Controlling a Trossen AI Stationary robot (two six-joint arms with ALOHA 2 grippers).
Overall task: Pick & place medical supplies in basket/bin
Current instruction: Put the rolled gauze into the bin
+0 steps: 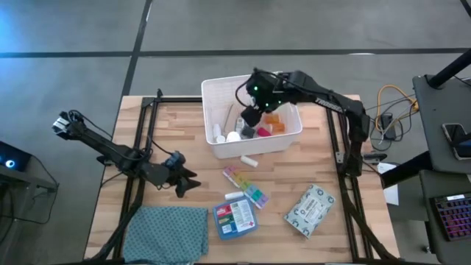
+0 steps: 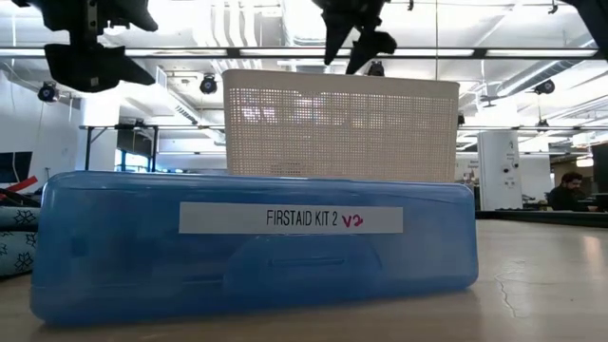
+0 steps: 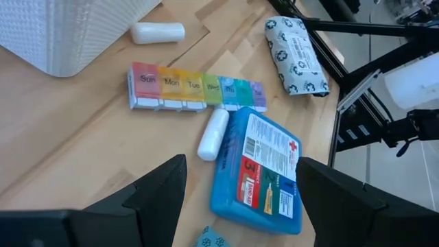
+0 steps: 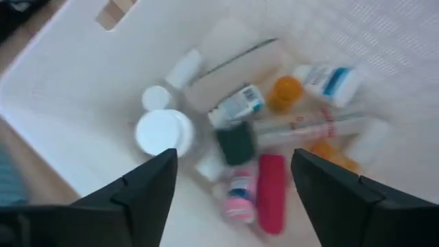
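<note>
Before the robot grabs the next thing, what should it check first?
1. Right claw empty and open over the bin: ok.
2. Left claw open: ok.
3. Items still on the table: pill organiser, first-aid box, wipes pack, two white tubes: not ok, work remains.
4. Room left in bin: ok.
5. Path to the tube beside the bin clear: ok.

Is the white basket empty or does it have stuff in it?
Not empty. The white bin already holds bottles, tubes and a pink container.

White bin holds bottles (pill organiser, first-aid box outside).
</note>
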